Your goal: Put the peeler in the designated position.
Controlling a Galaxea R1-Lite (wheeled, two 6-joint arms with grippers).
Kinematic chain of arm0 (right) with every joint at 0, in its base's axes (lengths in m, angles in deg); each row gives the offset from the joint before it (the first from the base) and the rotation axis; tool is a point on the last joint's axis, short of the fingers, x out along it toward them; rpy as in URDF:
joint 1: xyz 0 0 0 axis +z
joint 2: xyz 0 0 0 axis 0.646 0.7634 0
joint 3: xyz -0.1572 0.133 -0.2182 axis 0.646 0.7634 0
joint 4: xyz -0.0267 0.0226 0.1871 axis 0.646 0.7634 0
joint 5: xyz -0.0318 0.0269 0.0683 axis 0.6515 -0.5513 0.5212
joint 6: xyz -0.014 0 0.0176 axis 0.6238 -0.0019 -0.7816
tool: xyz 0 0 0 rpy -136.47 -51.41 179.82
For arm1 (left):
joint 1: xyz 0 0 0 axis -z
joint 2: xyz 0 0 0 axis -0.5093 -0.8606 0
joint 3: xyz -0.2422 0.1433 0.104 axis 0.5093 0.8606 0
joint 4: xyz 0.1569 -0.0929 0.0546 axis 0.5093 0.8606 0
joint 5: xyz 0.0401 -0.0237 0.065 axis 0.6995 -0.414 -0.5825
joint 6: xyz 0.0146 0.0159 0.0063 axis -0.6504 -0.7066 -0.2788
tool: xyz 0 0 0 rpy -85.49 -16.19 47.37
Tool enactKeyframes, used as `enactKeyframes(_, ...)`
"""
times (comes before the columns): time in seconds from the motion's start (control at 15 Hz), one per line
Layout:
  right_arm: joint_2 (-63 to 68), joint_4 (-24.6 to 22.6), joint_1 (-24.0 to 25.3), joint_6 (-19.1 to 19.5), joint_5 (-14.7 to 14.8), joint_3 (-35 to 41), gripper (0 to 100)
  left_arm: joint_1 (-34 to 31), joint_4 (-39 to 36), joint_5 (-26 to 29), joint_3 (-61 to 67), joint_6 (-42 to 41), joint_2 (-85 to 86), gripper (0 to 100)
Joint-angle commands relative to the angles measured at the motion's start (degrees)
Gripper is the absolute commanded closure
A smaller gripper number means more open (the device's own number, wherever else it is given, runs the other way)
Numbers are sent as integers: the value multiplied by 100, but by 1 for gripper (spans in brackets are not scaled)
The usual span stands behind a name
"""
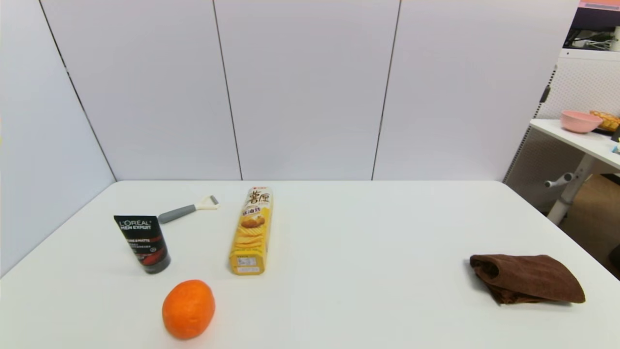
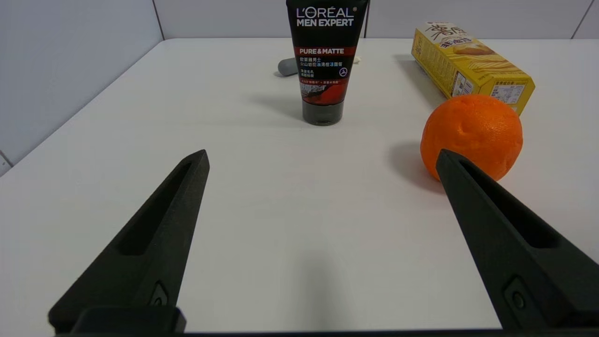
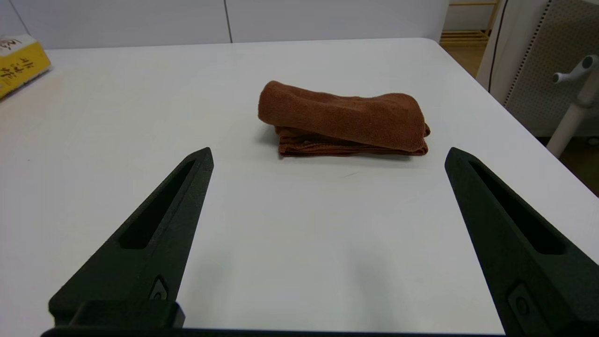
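Note:
The peeler (image 1: 188,210) lies flat at the back left of the white table (image 1: 368,232), grey handle toward the left, cream forked head toward the yellow chips box. In the left wrist view only its grey handle end (image 2: 287,66) and a bit of its cream head show, the remainder hidden behind the black tube (image 2: 324,61). My left gripper (image 2: 322,158) is open and empty, low over the near left of the table, well short of the tube. My right gripper (image 3: 329,155) is open and empty near the brown towel (image 3: 344,118). Neither arm shows in the head view.
A black L'Oreal tube (image 1: 143,243) stands upright in front of the peeler. A yellow chips box (image 1: 252,230) lies lengthwise to its right. An orange (image 1: 188,309) sits near the front left. A folded brown towel (image 1: 528,278) lies at the right.

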Motion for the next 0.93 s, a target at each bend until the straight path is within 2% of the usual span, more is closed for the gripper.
enactKeyframes(0.07,7,-2,-2,4,4,0,0,0,0,1,0,-1,-10,0)
enactKeyframes(0.93,7,-2,-2,-14,4,0,0,0,0,1,0,-1,-10,0)
